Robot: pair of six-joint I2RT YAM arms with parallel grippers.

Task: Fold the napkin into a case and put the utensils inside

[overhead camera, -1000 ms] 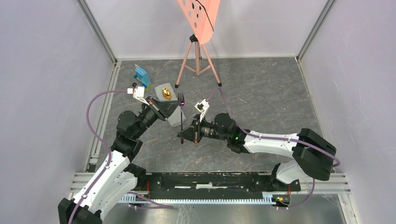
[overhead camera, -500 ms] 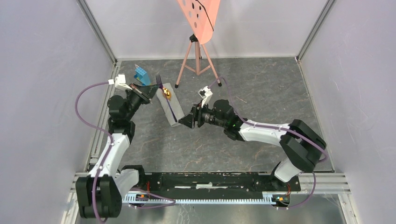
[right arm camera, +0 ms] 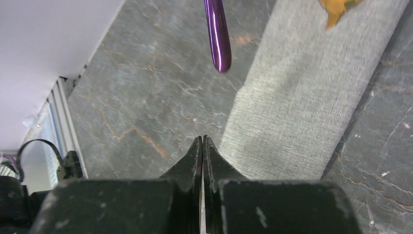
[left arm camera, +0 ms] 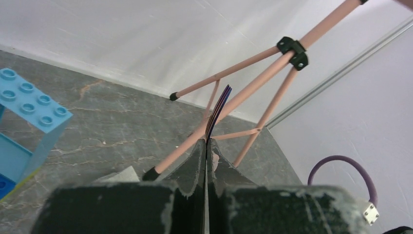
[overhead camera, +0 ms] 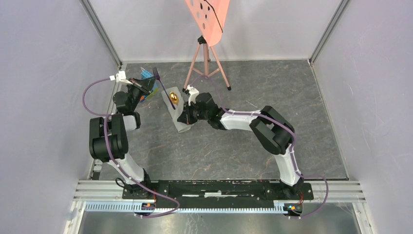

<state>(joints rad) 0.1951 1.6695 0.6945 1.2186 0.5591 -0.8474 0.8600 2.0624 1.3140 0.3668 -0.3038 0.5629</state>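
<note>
Just beside right tool [right arm camera: 202, 139], case [right arm camera: 292, 107].

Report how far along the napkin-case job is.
Done: the case is folded, and the gold spoon shows its bowl at the far end. In hand: left gripper shut on the dark fork, handle tip hanging beside the case, not inside; right gripper shut, empty, by the case. Left: slide the fork in.
</note>
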